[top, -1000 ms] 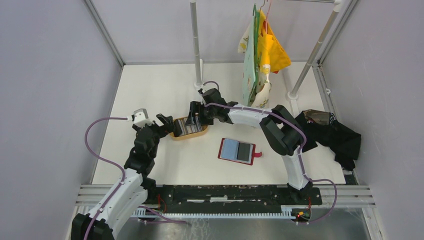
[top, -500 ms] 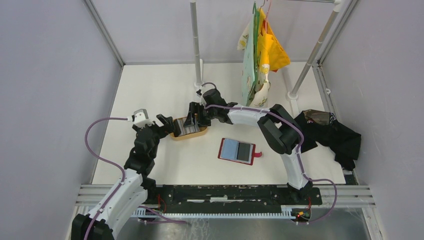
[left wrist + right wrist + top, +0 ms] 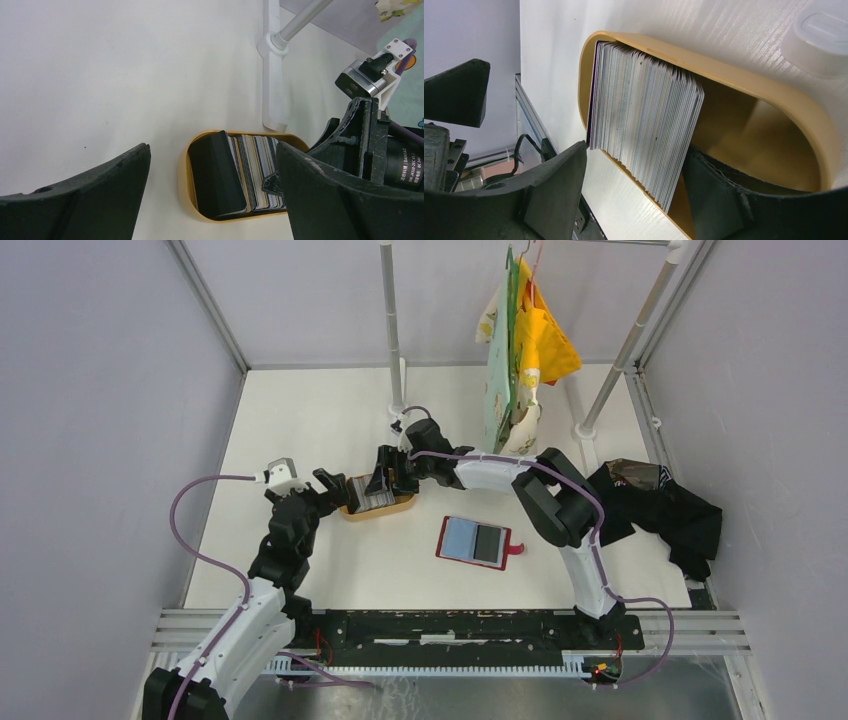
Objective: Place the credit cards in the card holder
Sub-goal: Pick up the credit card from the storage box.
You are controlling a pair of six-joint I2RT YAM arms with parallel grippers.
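Many credit cards [image 3: 644,115] stand packed in the tan tray [image 3: 774,95]; the right tool [image 3: 634,165], open astride them, may pinch several or drag the tray. Left tool [image 3: 212,150] gapes open; card holder [image 3: 474,541] lies apart.

Credit cards [image 3: 644,135] stacked upright in tray [image 3: 734,107]; red card holder [image 3: 477,541] lies open.

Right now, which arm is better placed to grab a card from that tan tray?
Right. The right pincer brackets the card stack in the tray, with one finger dipped inside. The left pincer hangs open short of the tray.
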